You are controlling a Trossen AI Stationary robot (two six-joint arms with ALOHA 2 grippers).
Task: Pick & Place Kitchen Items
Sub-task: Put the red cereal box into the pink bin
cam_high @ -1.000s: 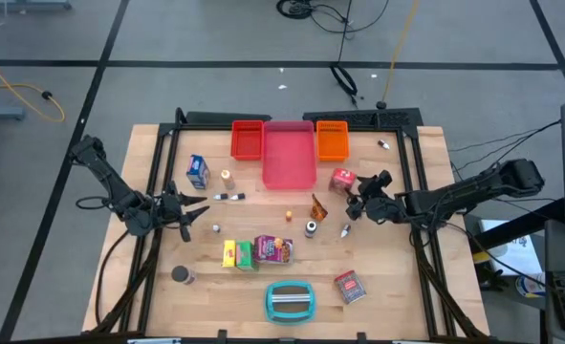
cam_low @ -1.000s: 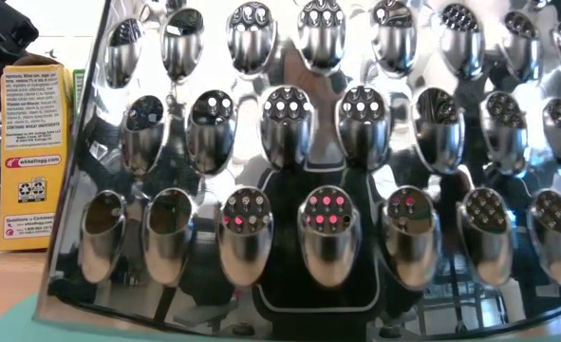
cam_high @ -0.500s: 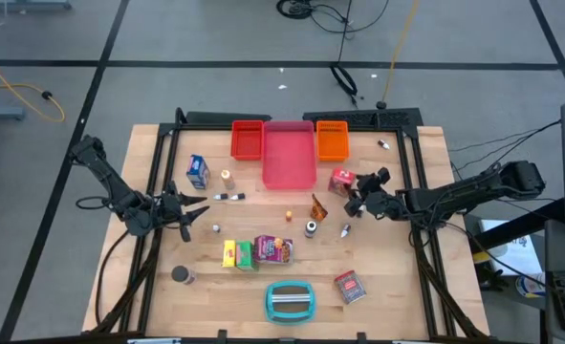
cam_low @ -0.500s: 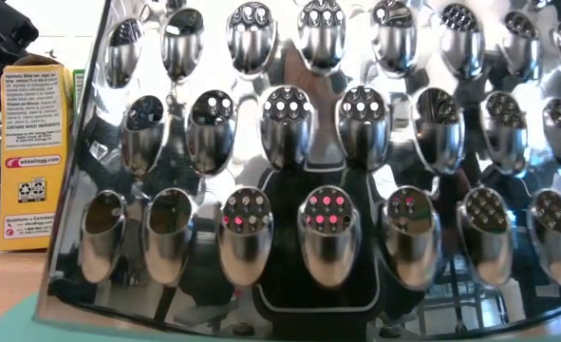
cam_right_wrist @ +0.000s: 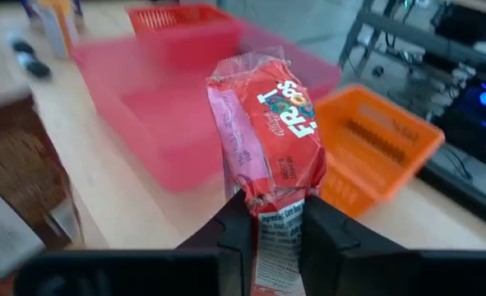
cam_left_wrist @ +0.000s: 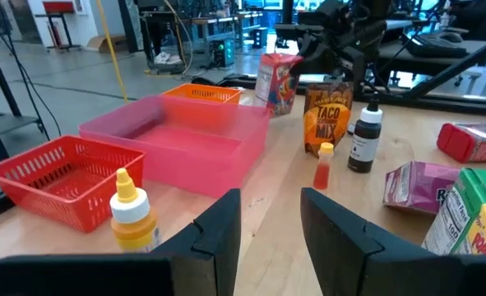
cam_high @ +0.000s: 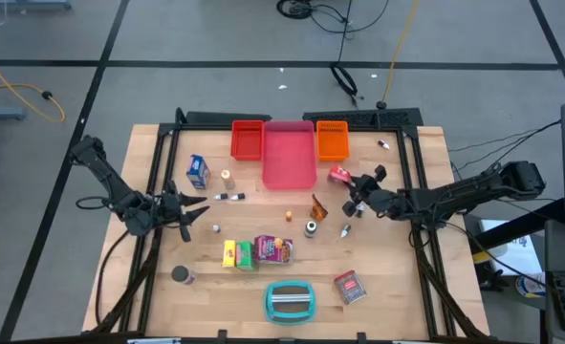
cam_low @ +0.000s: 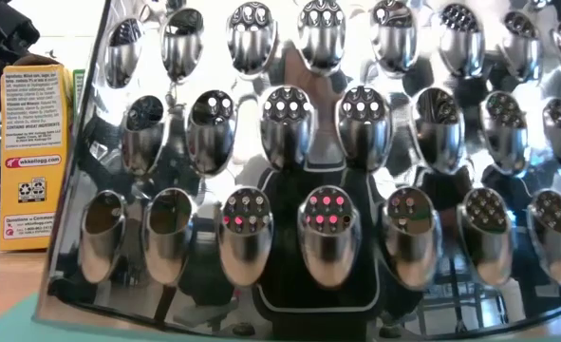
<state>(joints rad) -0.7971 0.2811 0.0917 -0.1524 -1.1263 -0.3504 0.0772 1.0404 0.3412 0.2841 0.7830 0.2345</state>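
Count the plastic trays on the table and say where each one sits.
3, in a row along the table's far edge: the red tray on the left, the larger pink tray in the middle, the orange tray on the right. None looks hidden.

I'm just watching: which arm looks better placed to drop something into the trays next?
The right. Its gripper is already shut on the red cereal box, close to the pink tray. The left gripper holds nothing and sits farther away.

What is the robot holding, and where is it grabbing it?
The right gripper pinches the red Froot Loops cereal box by one narrow end, near the pink tray. The left gripper holds nothing.
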